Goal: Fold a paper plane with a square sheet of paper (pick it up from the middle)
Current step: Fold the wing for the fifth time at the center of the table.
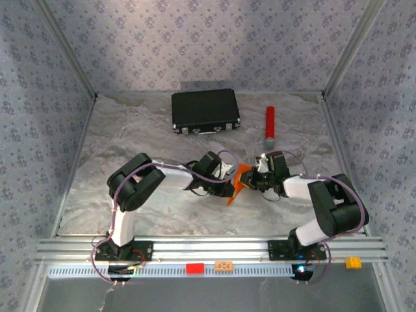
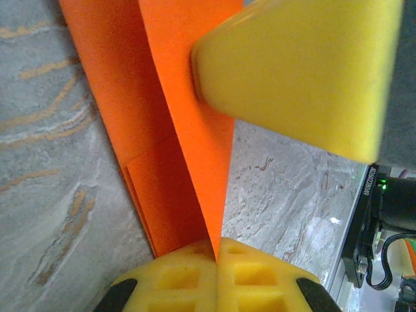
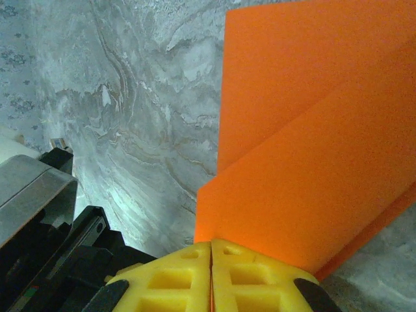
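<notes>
1. Yellow pads (image 2: 182,279) of the left jaws sit closest to the left wrist lens, pressed together on an edge of the orange sheet of paper (image 2: 188,130). A yellow fingertip (image 2: 292,71) of the right arm crowds in just beside that grip.
2. At the right wrist, the right jaws' pads (image 3: 175,279) are likewise clamped on the sheet of paper (image 3: 312,162). Overlapping layers meet along a slanted edge, so it is already partly folded.
3. From above, the sheet of paper (image 1: 234,190) hangs between the two wrists near the middle of the surface (image 1: 130,136). Whether its lower corner touches the marble I cannot tell.
4. Likely trouble: both grips bite thin paper close together, so any pull apart or twist between the arms could tear or crumple it. Letting go on one side could leave the sheet swinging and spoil the crease line. The fingers could also knock each other, being so near.
5. Around it, a black case (image 1: 205,110) and a red cylinder (image 1: 270,123) lie well apart at the far side. Small blocks sit on the near rail. None of these blocks the fold; the arms' own crowding is the obstacle.
</notes>
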`<state>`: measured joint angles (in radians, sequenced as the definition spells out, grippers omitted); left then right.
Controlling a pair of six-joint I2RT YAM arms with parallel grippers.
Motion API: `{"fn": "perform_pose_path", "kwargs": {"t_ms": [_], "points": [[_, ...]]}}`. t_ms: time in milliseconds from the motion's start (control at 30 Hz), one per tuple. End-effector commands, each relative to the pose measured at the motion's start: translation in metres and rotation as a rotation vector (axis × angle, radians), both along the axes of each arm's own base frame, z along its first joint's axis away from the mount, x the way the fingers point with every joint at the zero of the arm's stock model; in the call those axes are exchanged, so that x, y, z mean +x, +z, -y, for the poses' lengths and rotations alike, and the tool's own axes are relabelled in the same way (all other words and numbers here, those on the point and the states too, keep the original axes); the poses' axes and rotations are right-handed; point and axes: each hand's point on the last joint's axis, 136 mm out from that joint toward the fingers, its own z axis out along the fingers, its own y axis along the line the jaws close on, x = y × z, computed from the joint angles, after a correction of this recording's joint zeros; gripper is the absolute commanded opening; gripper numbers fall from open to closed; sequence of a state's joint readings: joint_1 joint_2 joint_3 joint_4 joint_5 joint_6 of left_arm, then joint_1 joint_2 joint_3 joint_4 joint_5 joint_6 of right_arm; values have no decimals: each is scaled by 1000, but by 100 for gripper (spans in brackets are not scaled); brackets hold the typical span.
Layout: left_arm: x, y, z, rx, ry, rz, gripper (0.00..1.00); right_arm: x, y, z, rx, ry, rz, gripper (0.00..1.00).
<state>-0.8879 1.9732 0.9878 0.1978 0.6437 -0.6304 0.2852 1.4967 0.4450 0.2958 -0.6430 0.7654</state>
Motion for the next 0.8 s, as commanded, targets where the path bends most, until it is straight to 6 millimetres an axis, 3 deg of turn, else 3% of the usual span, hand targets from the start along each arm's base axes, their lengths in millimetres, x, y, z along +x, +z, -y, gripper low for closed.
{"fn": "perform_pose_path", "kwargs": {"t_ms": [0,333,767], "points": [[-16,-44,-17,134,0,-75,0,10,6,-2,11,17,38,10],[-17,-47,-19,148,9,-80,0,12,2,0,8,14,27,11],[-15,-38,-18,135,9,-64,4,5,-24,10,-48,-9,-42,10]]}}
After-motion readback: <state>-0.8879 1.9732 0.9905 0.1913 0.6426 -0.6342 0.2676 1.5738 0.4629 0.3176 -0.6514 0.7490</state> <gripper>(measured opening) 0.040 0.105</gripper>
